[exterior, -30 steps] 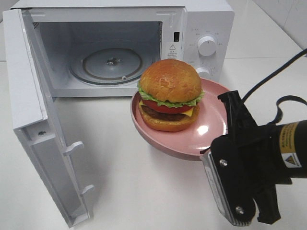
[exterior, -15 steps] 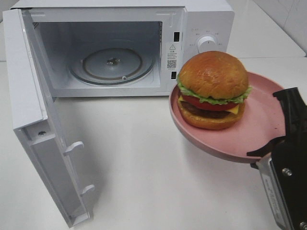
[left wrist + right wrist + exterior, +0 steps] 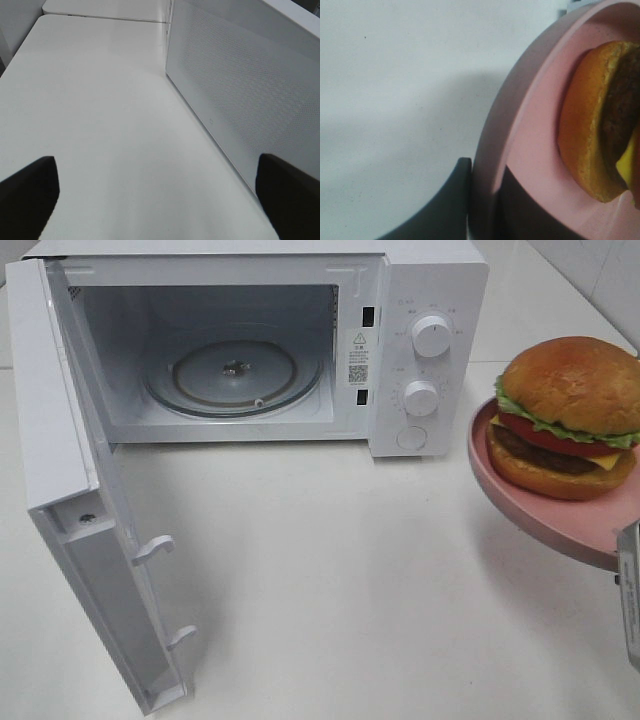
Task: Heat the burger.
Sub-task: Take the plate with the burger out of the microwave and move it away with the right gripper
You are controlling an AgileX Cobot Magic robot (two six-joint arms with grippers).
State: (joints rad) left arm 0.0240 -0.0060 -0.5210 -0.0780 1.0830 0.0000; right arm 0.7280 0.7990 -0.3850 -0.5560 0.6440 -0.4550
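the burger sits on the pink plate, carried in the air over the bench's right edge, clear of the microwave. the right hand pinches the plate's rim, one finger inside and one outside, which keeps it level. the microwave door hangs wide open, the turntable bare. the left hand is spread wide, holding nothing, beside the door.

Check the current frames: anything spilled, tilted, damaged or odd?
Nothing spilled or broken. One oddity: the plate with the burger hangs in the air off to the right of the microwave, not at its open door, pinched at its rim by the right claw.
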